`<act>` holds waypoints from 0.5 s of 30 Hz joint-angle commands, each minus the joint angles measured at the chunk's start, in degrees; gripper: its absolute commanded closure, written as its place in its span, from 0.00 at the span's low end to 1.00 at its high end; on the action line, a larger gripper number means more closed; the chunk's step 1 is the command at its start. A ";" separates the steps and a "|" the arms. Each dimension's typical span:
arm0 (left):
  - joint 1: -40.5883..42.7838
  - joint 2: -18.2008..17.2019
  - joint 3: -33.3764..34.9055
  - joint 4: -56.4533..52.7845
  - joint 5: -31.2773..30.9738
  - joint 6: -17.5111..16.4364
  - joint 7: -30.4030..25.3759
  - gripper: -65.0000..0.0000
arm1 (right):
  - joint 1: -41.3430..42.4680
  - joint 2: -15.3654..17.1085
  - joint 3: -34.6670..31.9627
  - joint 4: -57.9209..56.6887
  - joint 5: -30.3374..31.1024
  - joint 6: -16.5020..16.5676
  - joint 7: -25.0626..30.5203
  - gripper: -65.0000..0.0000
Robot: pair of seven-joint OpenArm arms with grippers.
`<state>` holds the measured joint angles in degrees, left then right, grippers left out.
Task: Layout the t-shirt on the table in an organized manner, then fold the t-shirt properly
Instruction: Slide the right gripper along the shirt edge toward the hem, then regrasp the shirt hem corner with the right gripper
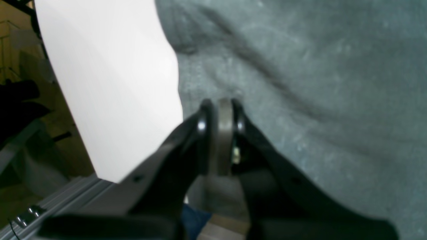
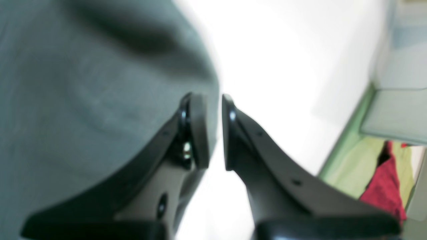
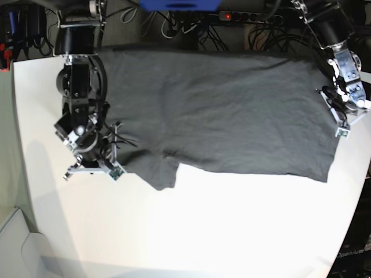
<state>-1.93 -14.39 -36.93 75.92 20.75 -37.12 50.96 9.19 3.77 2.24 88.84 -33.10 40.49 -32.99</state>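
The dark grey t-shirt (image 3: 220,110) lies spread flat across the far half of the white table (image 3: 203,231), with one sleeve (image 3: 157,174) pointing toward the near side. My left gripper (image 3: 343,119) sits at the shirt's right edge. In the left wrist view, the left gripper (image 1: 224,103) has its pads pressed together over the wrinkled shirt (image 1: 300,83), beside bare table (image 1: 110,83); no cloth shows between them. My right gripper (image 3: 90,159) is at the shirt's left edge. The right gripper (image 2: 215,100) shows a narrow empty gap, the shirt (image 2: 83,100) lying left of it and the table (image 2: 283,66) right.
Black cables and a power strip (image 3: 232,17) run behind the table's far edge. A red cloth (image 2: 383,186) lies beyond the table's edge in the right wrist view. An aluminium rail (image 1: 66,196) borders the table in the left wrist view.
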 commanded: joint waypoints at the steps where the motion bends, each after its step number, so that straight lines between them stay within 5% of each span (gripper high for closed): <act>1: -0.13 -0.33 -0.04 0.34 -0.23 -0.46 1.13 0.94 | 2.11 0.23 1.14 0.53 0.00 -0.49 0.51 0.90; 7: -0.04 -0.07 -0.13 0.17 -0.23 -0.46 1.13 0.94 | 6.06 -1.70 3.43 -3.08 0.09 -0.49 -4.33 0.90; 15: 0.04 -0.16 -0.48 0.43 -0.23 -0.46 1.13 0.94 | 0.35 -3.73 -0.53 -3.17 0.09 -0.49 -5.20 0.90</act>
<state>-1.78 -14.26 -37.32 76.05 20.53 -37.10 50.92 8.01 -0.01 1.74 84.62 -33.06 40.45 -39.00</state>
